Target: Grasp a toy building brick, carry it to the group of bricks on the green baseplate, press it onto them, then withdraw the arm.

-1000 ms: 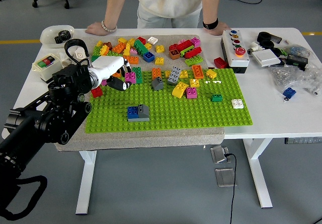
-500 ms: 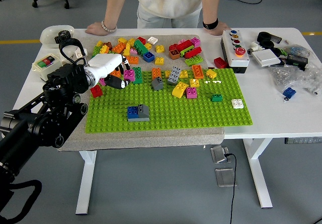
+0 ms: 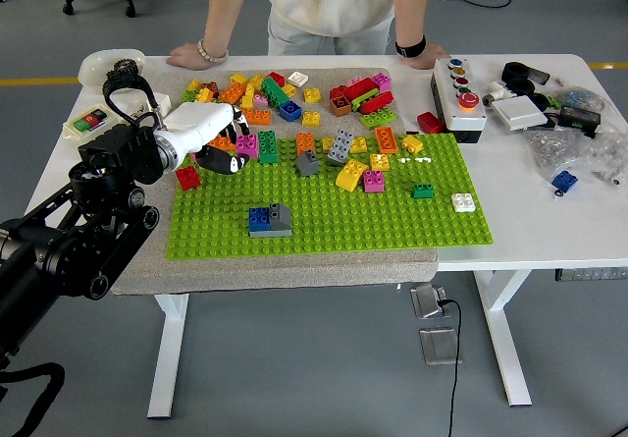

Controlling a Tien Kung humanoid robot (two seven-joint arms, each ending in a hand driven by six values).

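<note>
Left hand (image 3: 211, 137), white shell with black fingers, sits over the left end of the flat green studded baseplate (image 3: 324, 223), fingers curled downward; whether they pinch a brick, cannot tell, palm hides the tips; right arm out of frame.

Joined blue and grey bricks (image 3: 269, 220) stand on the baseplate's near-left area, well apart from the hand; small red brick (image 3: 187, 177) lies just beside the hand on the baseplate, at the plate's left edge; loose pile of mixed plastic bricks (image 3: 280, 98) covers the mat beyond the plate, spilling onto its far edge; lone small green brick (image 3: 423, 191) and small white brick (image 3: 463, 201) sit on the plate's right side.

Containers: white oval dish (image 3: 110, 65) at far-left corner of the white table (image 3: 579, 231), holding something dark, too small to tell; clear plastic bag (image 3: 579, 152) at right, contents unclear, blue brick (image 3: 563, 181) at its near edge.

Person stands at far side, both hands flat on the table: one hand (image 3: 186, 57), other hand (image 3: 424, 56).
</note>
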